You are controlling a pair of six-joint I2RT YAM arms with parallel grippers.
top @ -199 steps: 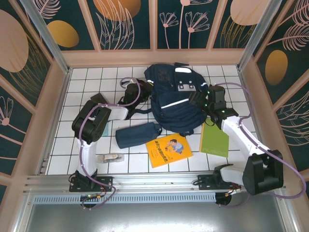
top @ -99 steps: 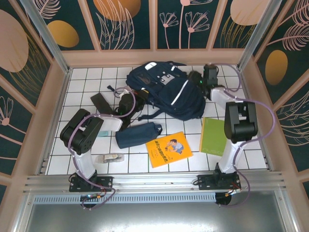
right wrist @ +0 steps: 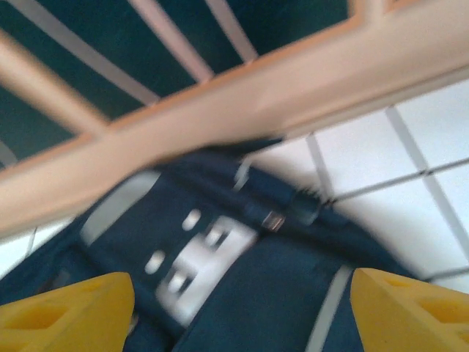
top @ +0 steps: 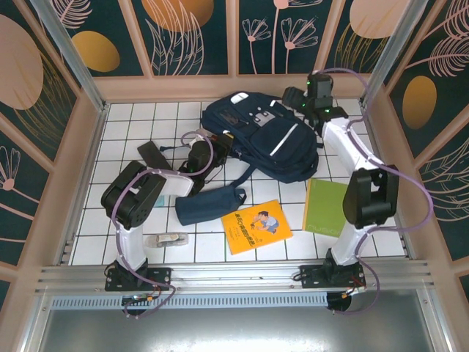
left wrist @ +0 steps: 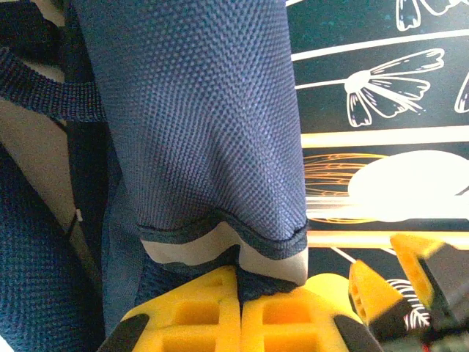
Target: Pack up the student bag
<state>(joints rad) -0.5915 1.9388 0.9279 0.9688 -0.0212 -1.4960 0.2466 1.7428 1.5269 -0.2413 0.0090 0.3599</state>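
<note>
Left fingers [left wrist: 198, 312] are pinching student bag [top: 264, 139] hem, right fingers [right wrist: 66, 308] are hanging spread above; hold fabric taut, approach slowly.

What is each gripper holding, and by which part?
Left gripper pinches the bag by a white-trimmed fabric edge; right gripper is open, holding nothing.

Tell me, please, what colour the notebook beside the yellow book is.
The notebook is green, best seen in the top external view.
</note>
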